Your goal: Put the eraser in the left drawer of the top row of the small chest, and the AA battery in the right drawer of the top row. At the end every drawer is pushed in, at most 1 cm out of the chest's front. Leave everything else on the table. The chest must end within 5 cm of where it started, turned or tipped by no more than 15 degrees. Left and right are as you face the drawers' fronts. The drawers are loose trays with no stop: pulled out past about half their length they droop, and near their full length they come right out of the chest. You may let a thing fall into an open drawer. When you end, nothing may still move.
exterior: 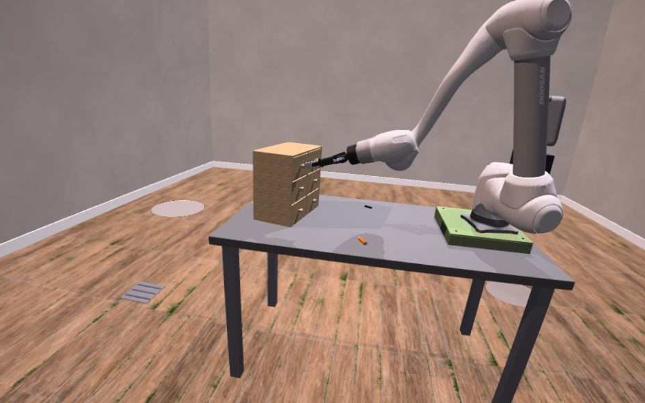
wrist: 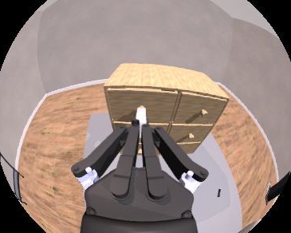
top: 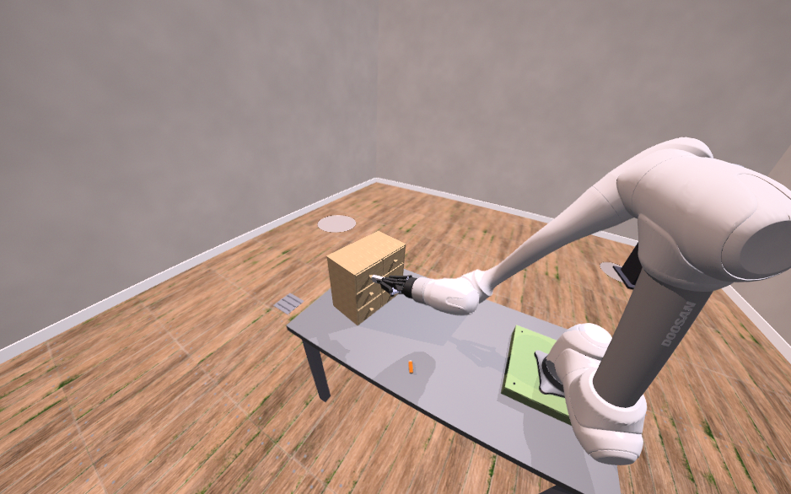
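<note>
The small wooden chest (top: 349, 288) (exterior: 275, 185) (wrist: 149, 78) stands at the far left corner of the grey table (top: 380, 343) (exterior: 415, 245). All its drawers look pushed in. My gripper (top: 375, 277) (exterior: 308, 164) (wrist: 141, 114) is shut and empty, with its fingertips at the front of the top row's left drawer (wrist: 119, 100). The top right drawer (wrist: 202, 107) is closed. The orange AA battery (top: 410, 367) (exterior: 362, 241) lies on the table near its front edge, far from the gripper. No eraser shows in any view.
A small black thing (exterior: 367, 205) (wrist: 219, 192) lies on the table behind the battery. The arm's green base plate (top: 524, 362) (exterior: 485, 240) sits at the table's right end. The arm reaches across the table's back.
</note>
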Tool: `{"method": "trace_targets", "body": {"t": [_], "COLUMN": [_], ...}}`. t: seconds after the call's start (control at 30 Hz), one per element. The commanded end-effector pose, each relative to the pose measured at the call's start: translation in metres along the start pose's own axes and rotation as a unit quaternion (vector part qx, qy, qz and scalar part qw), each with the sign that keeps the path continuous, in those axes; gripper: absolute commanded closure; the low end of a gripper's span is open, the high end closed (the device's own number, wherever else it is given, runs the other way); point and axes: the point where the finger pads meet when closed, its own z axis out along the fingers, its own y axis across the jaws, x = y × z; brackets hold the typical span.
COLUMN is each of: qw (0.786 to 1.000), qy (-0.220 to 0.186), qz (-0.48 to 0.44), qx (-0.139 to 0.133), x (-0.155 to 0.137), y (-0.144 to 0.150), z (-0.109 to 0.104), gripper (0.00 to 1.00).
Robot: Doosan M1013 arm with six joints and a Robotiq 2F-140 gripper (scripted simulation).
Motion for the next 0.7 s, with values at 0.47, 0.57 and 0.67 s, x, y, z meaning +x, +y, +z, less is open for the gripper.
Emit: {"method": "trace_targets", "body": {"t": [0.47,0.57,0.67], "qw": [1.000,1.000,1.000], "qy": [0.000,0.000,0.000], "qz": [0.000,0.000,0.000], "qx": [0.000,0.000,0.000], "x": [-0.001,-0.005,-0.010], "y": [0.000,0.000,0.000], "z": [-0.004,-0.014,-0.028], "gripper": [1.00,1.00,1.00]}}
